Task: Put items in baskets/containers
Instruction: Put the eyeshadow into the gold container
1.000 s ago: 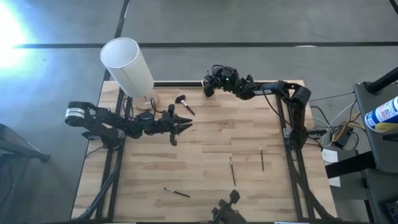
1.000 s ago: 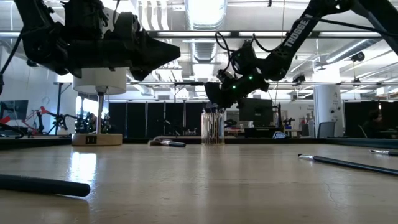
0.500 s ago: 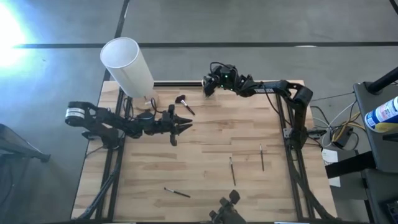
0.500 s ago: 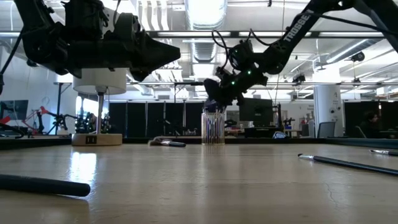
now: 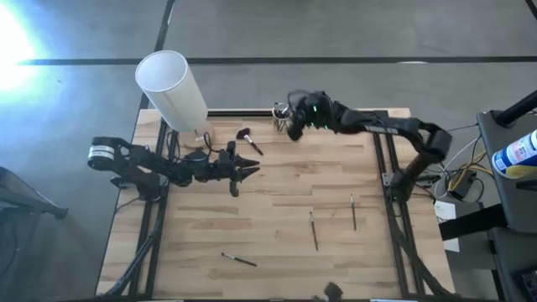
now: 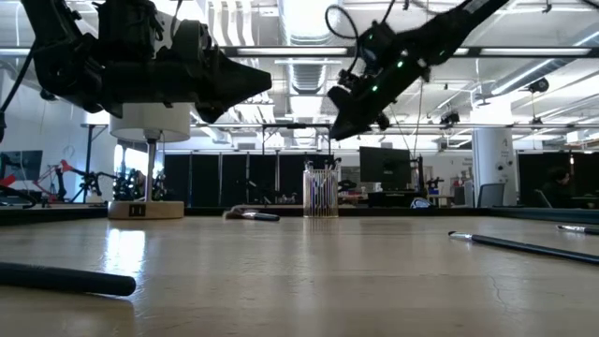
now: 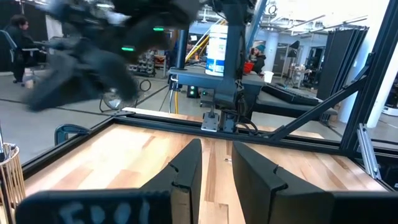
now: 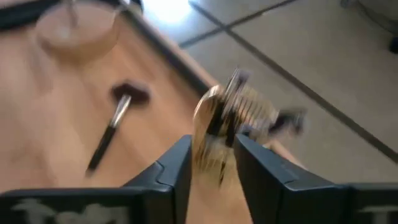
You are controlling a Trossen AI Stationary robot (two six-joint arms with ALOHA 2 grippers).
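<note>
A small clear cup holding several dark brushes stands at the table's far edge, also seen as the cup in the right wrist view. My right gripper hangs open above and beside it, with nothing between its fingers. A bushy-headed brush lies flat to the cup's left. Three thin brushes lie flat on the near half. My left gripper hovers open left of centre, holding nothing.
A tall white cylinder on a round wooden base stands at the far left corner. A black rail runs along the far edge. Bare wood lies between the two arms.
My right gripper has risen from just over the cup to well above it and has drawn back a little toward the table's right edge, tipping more steeply down. The cup and its brushes stand where they were.
</note>
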